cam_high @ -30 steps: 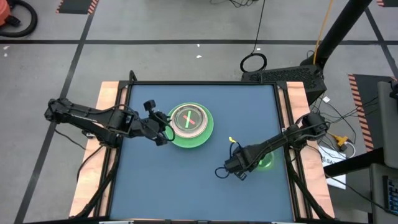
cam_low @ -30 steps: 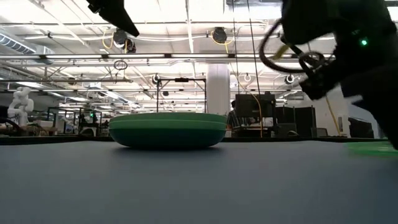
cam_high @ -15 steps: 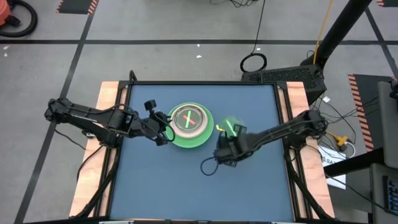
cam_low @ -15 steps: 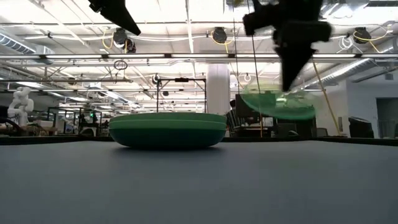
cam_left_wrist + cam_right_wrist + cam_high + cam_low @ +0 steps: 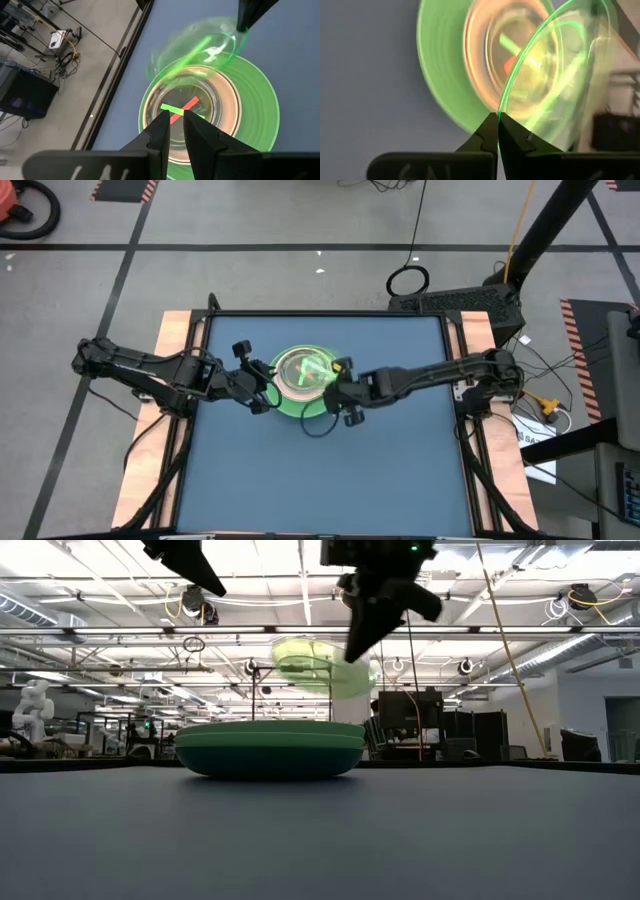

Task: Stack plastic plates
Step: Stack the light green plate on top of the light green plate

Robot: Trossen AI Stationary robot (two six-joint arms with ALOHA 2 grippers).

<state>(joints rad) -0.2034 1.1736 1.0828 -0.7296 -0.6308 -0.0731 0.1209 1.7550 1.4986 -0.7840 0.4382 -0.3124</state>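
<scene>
A stack of plates (image 5: 292, 402) rests on the blue table, left of centre: green large plates below (image 5: 270, 752), paler rings and a small clear plate with a red and green cross (image 5: 180, 107) on top. My right gripper (image 5: 335, 387) is shut on a small translucent green plate (image 5: 316, 370) and holds it in the air over the stack (image 5: 440, 75). My left gripper (image 5: 262, 385) hovers at the stack's left edge, open by a narrow gap (image 5: 175, 120), touching nothing. My right gripper (image 5: 497, 117) pinches the small green plate by its rim (image 5: 503, 102), on the side toward the table's right, between the two fingertips. The fingers slant down from the right. The plate (image 5: 318, 667) is lifted clear above the stack and tilted.
Wooden rails run along the table's left (image 5: 175, 340) and right (image 5: 478, 340) sides. The near half of the blue table top (image 5: 320, 480) is bare. Cables and equipment lie on the floor beyond the right rail (image 5: 545, 405).
My right gripper has lifted the small green plate off the table near the right edge and carried it left and toward the far side, up over the stack. The plate, flat on the table a second ago, now hangs tilted in the air.
</scene>
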